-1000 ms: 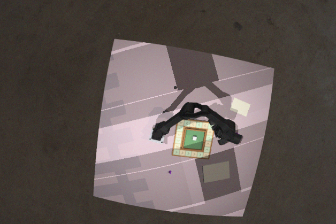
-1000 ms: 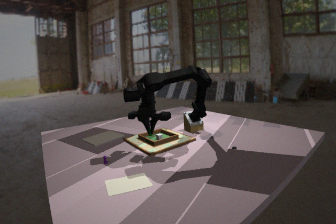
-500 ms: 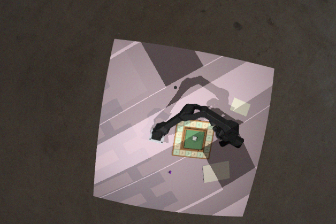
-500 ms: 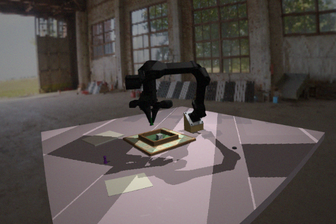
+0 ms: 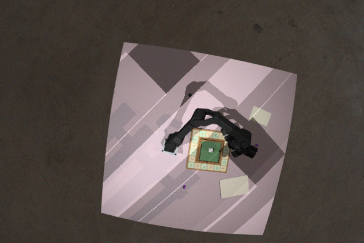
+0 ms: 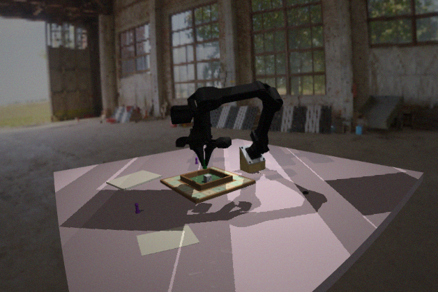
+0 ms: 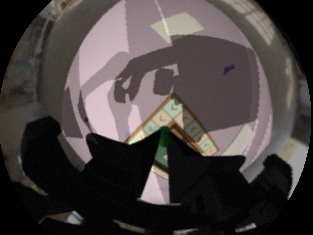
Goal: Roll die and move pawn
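Note:
My gripper (image 6: 204, 164) (image 7: 163, 133) is shut on the green pawn (image 6: 204, 166) (image 7: 163, 134). The pawn looks upright and raised above the board (image 5: 203, 166) (image 6: 197, 196) (image 7: 174, 107); its exact height and the square under it cannot be told. In the top view the arm hides the pawn and part of the board's right side. The white die (image 5: 211, 149) (image 6: 208, 177) rests on the green floor inside the brown-walled tray (image 5: 197, 151) (image 6: 201, 186). The pips on its top are too small to read. Arrows mark the ring of squares.
One purple figure (image 5: 184, 187) (image 6: 196, 160) and another purple figure (image 5: 257, 145) (image 6: 137, 208) (image 7: 229, 68) stand off the board. Two pale flat sheets, one larger (image 5: 234, 186) (image 6: 133, 179) and one smaller (image 5: 260, 115) (image 6: 167, 240), and a black disc (image 5: 189, 94) (image 6: 305, 192) lie on the table.

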### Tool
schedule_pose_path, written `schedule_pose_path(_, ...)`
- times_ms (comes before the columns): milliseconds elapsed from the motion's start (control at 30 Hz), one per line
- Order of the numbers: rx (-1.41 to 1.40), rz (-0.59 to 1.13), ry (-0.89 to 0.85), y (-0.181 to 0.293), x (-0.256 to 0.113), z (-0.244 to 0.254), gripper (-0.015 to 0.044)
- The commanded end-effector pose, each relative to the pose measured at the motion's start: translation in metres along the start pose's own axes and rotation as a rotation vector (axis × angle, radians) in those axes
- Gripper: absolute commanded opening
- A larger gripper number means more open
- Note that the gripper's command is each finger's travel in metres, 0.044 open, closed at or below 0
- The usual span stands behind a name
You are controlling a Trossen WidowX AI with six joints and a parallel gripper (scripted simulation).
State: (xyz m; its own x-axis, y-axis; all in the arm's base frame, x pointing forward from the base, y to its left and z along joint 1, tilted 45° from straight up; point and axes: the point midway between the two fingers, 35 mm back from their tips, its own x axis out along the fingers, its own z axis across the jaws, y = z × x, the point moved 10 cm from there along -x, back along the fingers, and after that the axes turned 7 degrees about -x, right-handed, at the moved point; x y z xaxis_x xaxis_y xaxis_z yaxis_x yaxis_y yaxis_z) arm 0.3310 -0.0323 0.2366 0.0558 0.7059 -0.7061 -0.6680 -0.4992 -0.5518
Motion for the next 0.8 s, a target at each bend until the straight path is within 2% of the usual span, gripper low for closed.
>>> schedule_pose_path(0, 0.004, -0.003, 0.002, 0.006, 0.006, 0.006, 0.0000)
schedule_pose_path(767, 0.005, -0.004, -0.001, 0.046, 0.048, 0.035, 0.0000)
